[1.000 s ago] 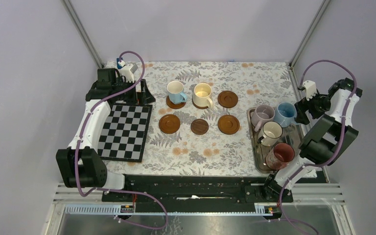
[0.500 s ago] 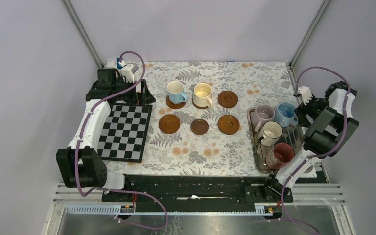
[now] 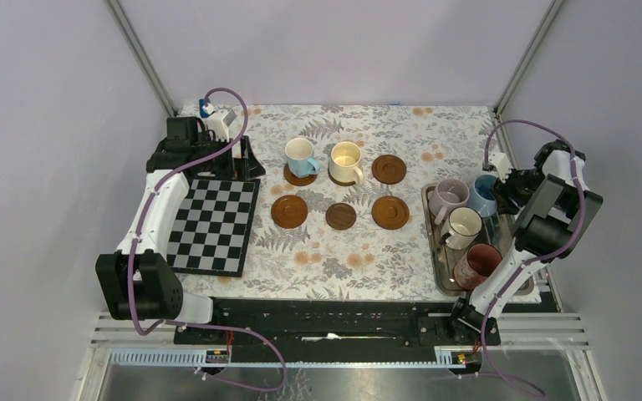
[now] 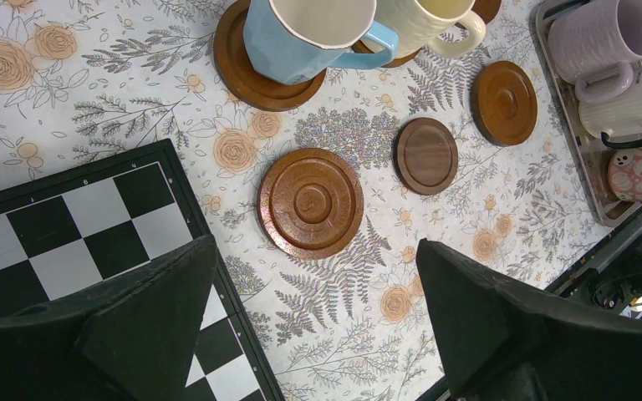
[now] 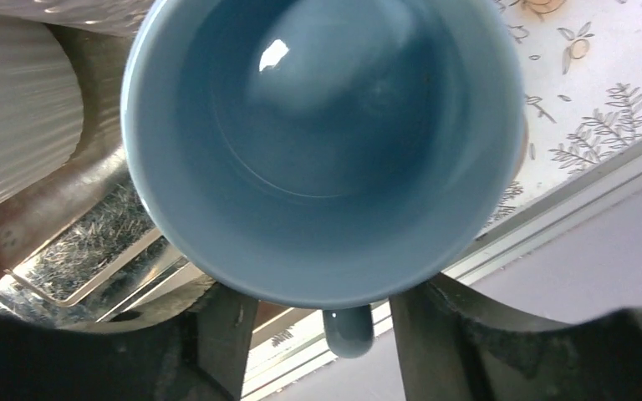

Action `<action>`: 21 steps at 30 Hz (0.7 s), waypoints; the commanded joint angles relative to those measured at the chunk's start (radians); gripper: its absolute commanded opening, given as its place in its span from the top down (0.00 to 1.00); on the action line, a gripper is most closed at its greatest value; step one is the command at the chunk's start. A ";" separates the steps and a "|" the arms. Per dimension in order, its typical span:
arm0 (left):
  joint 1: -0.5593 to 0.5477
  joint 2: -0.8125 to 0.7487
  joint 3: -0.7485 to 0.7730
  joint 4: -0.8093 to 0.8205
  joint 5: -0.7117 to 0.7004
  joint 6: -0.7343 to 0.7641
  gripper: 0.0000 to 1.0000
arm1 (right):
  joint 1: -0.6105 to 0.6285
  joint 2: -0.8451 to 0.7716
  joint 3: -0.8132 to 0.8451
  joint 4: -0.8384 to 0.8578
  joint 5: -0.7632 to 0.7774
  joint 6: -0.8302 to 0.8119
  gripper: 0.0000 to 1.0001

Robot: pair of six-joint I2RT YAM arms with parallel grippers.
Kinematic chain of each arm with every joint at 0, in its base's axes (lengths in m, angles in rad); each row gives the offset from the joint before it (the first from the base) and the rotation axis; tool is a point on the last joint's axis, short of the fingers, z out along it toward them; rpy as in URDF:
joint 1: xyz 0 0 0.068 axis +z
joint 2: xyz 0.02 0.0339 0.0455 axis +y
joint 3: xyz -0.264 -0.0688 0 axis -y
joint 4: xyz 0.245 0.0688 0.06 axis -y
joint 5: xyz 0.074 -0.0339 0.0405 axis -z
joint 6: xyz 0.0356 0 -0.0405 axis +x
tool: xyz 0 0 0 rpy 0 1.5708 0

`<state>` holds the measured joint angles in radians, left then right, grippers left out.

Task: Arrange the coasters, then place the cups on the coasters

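Observation:
Six wooden coasters lie in two rows mid-table. A light blue cup (image 3: pixel 300 155) and a yellow-cream cup (image 3: pixel 346 160) stand on the back-row coasters (image 3: pixel 300 177); the third back coaster (image 3: pixel 389 169) and the front ones (image 3: pixel 289 210) are bare. The lilac (image 3: pixel 450 197), second blue (image 3: pixel 483 194), cream (image 3: pixel 465 224) and pinkish cups (image 3: pixel 478 264) sit in the tray. My right gripper (image 5: pixel 322 313) straddles that blue cup's handle (image 5: pixel 348 332), open, a gap showing on each side. My left gripper (image 4: pixel 318 317) hangs open above the chequered board's edge.
The grey metal tray (image 3: pixel 435 259) lies along the right side, close to the frame rail. The black-and-white chequered board (image 3: pixel 213 225) lies at the left. The enclosure walls stand close behind and beside both arms.
My right gripper has moved left and down to the blue cup in the tray, and its jaws have narrowed round the handle. The left arm has not moved.

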<state>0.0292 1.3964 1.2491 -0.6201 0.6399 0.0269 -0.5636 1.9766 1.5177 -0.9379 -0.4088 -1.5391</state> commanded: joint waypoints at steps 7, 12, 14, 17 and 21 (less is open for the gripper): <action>0.001 -0.003 0.010 0.022 0.004 0.013 0.01 | -0.001 -0.066 -0.111 0.023 0.004 -0.023 0.60; 0.000 -0.007 0.003 0.022 0.007 0.013 0.01 | -0.016 -0.093 -0.110 0.021 -0.037 0.064 0.81; 0.000 -0.005 0.004 0.022 0.008 0.012 0.01 | -0.029 -0.102 -0.104 0.014 -0.051 0.097 0.91; -0.001 -0.002 0.009 0.022 0.011 0.009 0.01 | -0.049 -0.113 -0.087 0.005 -0.062 0.152 1.00; 0.001 0.000 0.011 0.022 0.016 0.006 0.01 | -0.097 -0.141 -0.049 -0.030 -0.118 0.198 1.00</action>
<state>0.0292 1.3964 1.2491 -0.6281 0.6403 0.0269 -0.6132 1.9263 1.4143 -0.9016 -0.4416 -1.4162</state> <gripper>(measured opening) 0.989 0.286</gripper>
